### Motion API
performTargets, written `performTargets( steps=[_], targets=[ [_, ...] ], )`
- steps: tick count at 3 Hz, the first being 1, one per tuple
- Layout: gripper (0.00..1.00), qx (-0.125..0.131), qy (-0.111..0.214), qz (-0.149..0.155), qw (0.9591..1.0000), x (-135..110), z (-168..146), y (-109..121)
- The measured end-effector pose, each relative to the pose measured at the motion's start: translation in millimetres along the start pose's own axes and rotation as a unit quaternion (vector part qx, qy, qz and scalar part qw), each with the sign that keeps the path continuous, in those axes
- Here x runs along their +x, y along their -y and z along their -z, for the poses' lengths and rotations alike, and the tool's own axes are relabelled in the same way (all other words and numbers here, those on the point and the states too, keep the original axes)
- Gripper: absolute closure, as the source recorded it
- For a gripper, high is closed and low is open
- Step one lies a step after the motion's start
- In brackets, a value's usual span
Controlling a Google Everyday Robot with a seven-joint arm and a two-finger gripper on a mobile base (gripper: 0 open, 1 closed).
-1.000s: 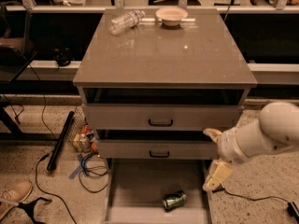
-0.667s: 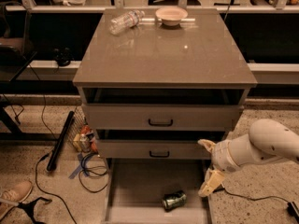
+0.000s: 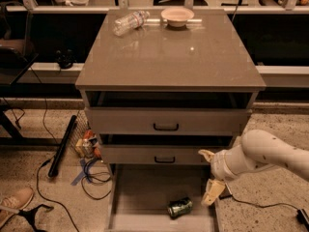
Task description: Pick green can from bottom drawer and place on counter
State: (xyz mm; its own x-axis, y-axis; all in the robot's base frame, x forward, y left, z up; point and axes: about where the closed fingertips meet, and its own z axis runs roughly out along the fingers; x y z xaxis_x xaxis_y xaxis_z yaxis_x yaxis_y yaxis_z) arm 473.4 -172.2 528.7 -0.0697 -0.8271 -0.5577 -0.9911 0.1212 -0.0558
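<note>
Find the green can (image 3: 180,207) lying on its side in the bottom drawer (image 3: 145,192), toward the front right, with the drawer pulled out. Spot the claw (image 3: 206,177) just right of and above the can, close to the drawer's right wall and not touching the can — fingers spread wide, holding nothing. Note the bench (image 3: 169,57) above, carrying a clear bottle (image 3: 129,21) and a bowl (image 3: 177,16) at its far edge.

Risks, as judged:
- Could nudge the can with the lower finger before closing. Round and on its side, so likely to roll away across the flat floor.
- Could snag the drawer's right wall, given how near the claw sits to it.
- Could clip the middle drawer front (image 3: 135,154) on the way up, since it hangs over the back of the tray.

Against a second ago: see the arm lower and further left, with the claw brought down from beside the middle drawer to just beside the can. See no change in the can — nor in anything on the bench.
</note>
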Motion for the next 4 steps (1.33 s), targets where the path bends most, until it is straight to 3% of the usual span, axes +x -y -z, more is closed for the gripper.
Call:
performTargets(
  steps=[2, 3, 4],
  targets=[
    [0.00, -0.029, -0.034, 0.042, 0.9981, 51.6, -85.9, 13.5],
    [0.00, -0.060, -0.031, 0.041, 0.9969, 78.7, -135.4, 13.3],
    [0.00, -0.060, -0.031, 0.041, 0.9969, 78.8, -135.7, 13.3]
  ],
)
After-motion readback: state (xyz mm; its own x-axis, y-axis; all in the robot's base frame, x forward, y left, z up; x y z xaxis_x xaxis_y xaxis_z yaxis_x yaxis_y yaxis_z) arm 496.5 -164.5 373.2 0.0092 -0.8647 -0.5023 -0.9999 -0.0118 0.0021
